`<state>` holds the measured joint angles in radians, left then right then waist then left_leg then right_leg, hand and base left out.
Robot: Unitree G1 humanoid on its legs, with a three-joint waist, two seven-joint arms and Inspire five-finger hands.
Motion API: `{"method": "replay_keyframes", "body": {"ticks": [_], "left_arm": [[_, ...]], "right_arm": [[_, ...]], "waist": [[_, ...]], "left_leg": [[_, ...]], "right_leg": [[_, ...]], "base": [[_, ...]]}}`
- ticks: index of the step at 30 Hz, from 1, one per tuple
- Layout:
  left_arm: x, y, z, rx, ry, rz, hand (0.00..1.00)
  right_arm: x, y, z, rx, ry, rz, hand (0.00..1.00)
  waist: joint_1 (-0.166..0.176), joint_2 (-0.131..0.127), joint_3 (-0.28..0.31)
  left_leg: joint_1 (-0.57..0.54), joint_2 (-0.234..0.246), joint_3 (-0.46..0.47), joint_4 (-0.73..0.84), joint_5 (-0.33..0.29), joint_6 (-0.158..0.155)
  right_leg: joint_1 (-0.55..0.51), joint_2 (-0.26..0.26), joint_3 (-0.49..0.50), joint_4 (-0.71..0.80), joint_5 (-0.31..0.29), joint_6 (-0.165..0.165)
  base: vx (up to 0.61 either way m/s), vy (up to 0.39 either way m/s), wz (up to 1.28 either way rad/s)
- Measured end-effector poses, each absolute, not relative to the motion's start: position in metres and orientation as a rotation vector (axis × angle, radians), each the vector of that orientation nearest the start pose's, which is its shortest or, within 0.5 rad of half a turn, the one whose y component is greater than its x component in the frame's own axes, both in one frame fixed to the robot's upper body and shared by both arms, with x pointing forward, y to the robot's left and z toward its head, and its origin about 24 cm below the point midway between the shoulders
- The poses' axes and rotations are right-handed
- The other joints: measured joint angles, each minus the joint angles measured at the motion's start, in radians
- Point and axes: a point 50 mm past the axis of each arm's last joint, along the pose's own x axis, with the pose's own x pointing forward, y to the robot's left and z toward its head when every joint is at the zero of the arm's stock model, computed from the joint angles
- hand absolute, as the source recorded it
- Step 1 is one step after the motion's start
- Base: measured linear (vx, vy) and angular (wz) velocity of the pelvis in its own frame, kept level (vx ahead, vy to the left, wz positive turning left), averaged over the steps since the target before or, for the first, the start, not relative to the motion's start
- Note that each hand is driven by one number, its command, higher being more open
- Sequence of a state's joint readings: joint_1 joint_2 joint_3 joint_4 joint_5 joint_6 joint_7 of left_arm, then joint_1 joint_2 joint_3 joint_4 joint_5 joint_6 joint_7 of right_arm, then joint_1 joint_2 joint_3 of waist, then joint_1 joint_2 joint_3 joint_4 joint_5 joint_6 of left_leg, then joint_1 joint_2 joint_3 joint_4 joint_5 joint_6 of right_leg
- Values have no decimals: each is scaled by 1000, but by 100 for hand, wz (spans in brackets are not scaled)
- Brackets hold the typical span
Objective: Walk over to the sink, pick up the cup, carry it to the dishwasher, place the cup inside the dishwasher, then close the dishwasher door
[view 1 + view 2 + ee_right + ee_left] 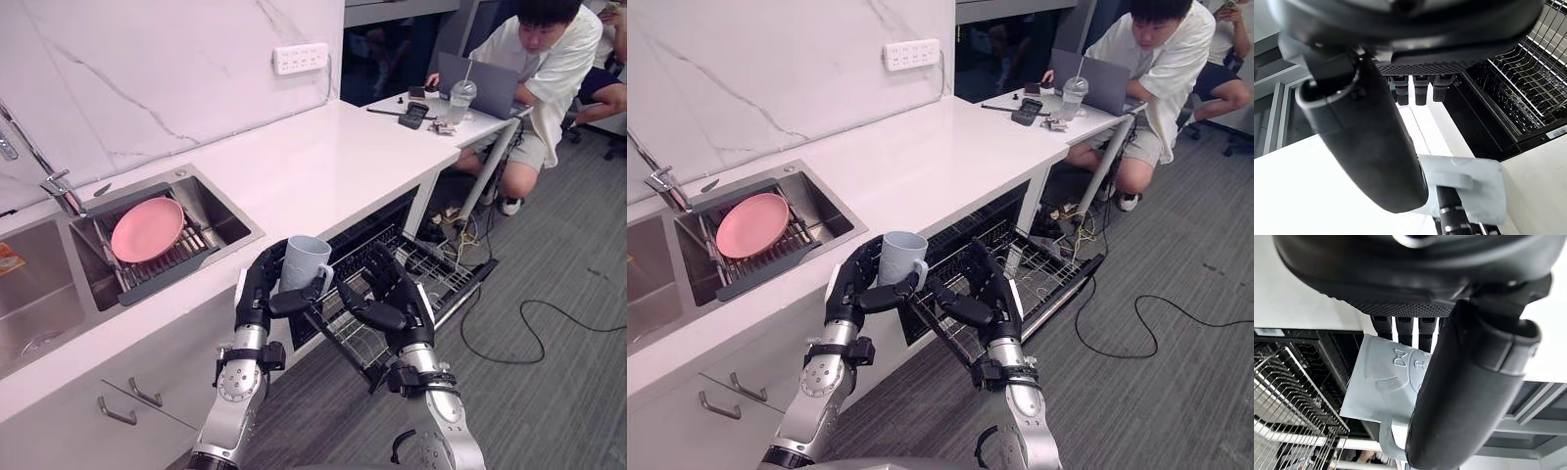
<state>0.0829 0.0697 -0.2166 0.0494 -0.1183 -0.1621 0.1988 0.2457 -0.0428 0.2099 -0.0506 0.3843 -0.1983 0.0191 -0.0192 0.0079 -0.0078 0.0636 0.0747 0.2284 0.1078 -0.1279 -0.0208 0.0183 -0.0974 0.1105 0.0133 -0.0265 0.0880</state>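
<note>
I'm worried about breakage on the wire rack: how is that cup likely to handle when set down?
The cup looks like rigid glazed ceramic, so probably stiff and chippable against the dishwasher rack. Its smooth wall may be slippery, though the left hand wraps it. Taller than wide, it might tip on wires.

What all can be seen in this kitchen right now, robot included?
cup: one, pale blue-grey, held upright in front of the counter edge
plate: one, pink, on the dark rack in the sink
sink: one, steel, set in the white counter
tap: one, silver, behind the sink
dishwasher rack: one, wire, pulled out below the counter
wall socket: one, white, on the marble wall
laptop: one, grey, on the far desk
drink cup with straw: one, clear, beside the laptop
people: two, one in a white shirt, seated at the laptop, one partly in view at the far right
left hand: dark, curled round the cup
right hand: dark, open, beside the cup
</note>
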Motion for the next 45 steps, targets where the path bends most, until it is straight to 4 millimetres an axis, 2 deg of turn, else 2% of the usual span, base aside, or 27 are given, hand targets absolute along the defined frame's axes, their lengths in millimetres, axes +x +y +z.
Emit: {"method": "replay_keyframes", "body": {"ticks": [12,18,22,28,39,40,45], "left_arm": [[244,121,35,-74,-53,-1,30],[241,104,35,-83,-50,-74,30],[237,88,33,-84,-40,-144,30],[231,77,23,-81,8,-200,30],[226,67,20,-83,27,-253,30],[226,66,20,-83,28,-253,30],[229,65,23,-77,17,-246,30]], "right_arm": [[201,-117,27,391,-17,151,90],[207,-113,30,388,-31,170,90],[214,-113,27,390,-18,148,90],[216,-113,19,415,23,106,90],[222,-113,14,411,57,23,90],[222,-113,14,413,58,19,30],[227,-112,15,411,52,19,30]], "waist": [[-15,1,-1],[-21,1,-2],[-21,1,-2],[-19,0,-9],[-19,-12,-28],[-18,-13,-28],[-17,-22,-33]], "left_leg": [[-29,-6,13,13,4,1],[-44,-12,-4,13,10,8],[-52,-15,-22,11,20,10],[-54,-15,-30,1,34,7],[-70,-15,-53,-7,50,5],[-70,-15,-53,-8,52,4],[-74,-14,-55,-10,58,3]], "right_leg": [[-23,-3,25,-21,29,6],[-24,-11,11,-24,30,7],[-28,-14,-5,-23,29,7],[-32,-14,-13,-18,29,7],[-35,-13,-36,-18,32,4],[-35,-13,-37,-18,33,3],[-39,-12,-38,-18,39,0]], "base": [[-45,-8,-6],[-17,-13,8],[-44,-23,13],[-44,-29,5],[-20,-16,6],[-33,-15,3],[-37,-11,1]]}}
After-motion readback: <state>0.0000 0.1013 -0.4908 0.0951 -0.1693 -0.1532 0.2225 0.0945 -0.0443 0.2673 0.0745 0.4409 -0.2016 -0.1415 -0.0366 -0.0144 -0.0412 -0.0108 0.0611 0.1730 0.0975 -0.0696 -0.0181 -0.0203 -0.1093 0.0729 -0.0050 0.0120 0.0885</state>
